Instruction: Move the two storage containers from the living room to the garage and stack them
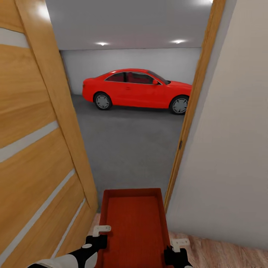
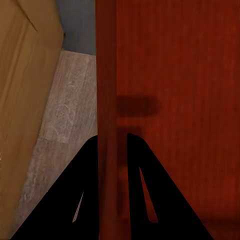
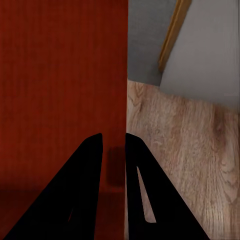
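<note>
You are looking through an open doorway into the garage [image 1: 126, 63], with the wooden plank door [image 1: 37, 149] swung open at your left and a white wall [image 1: 230, 149] at your right. Before you, the storage container [image 1: 134, 227] is held level, its far end reaching over the threshold. The left gripper [image 1: 101, 230] clasps its left wall and the right gripper [image 1: 179, 244] its right wall. Beyond lies the floor [image 1: 130, 149], grey concrete, and across the room stands a red car [image 1: 137, 91] side-on under ceiling spotlights [image 1: 102, 43].
</note>
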Motion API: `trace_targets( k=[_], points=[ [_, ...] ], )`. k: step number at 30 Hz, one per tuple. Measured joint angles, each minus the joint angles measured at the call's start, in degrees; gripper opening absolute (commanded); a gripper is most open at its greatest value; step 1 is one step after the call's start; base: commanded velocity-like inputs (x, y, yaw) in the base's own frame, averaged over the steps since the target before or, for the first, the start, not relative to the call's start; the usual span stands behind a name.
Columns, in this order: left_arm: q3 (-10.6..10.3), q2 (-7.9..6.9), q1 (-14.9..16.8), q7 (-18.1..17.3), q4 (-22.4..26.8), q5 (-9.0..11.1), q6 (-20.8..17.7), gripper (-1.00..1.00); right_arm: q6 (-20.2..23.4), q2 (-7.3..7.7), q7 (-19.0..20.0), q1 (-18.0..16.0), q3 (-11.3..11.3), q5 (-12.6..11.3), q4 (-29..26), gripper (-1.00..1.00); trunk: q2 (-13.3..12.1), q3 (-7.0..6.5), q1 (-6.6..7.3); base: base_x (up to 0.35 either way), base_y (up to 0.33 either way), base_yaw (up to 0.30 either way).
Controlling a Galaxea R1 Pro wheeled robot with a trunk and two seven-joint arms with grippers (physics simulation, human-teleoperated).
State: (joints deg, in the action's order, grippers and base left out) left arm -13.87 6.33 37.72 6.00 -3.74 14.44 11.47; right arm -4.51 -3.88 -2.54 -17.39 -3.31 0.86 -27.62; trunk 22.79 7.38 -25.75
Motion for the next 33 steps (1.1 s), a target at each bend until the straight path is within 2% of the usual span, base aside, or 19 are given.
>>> trace_targets(
  k=[9,17,33],
  points=[
    [0.35,-0.14,-0.01,-0.08,-0.02,-0.45,-0.07,-1.00,0.00,-0.18,-0.18,0.02,0.00,0.02,0.12,-1.00,0.00,-0.20,0.00,0.000,0.241,-0.250],
    [0.16,-0.12,0.00,-0.11,0.00,-0.20,-0.05,-1.00,0.00,-0.14,-0.15,0.00,0.02,0.03,0.05,-1.00,0.00,-0.37,0.00,0.000,0.060,-0.229],
    [0.08,-0.18,-0.03,-0.14,0.01,-0.26,-0.07,-1.00,-0.26,-0.23,-0.22,0.01,0.02,-0.11,0.34,-1.00,0.00,-0.39,0.00,0.000,0.001,-0.008]
  ],
)
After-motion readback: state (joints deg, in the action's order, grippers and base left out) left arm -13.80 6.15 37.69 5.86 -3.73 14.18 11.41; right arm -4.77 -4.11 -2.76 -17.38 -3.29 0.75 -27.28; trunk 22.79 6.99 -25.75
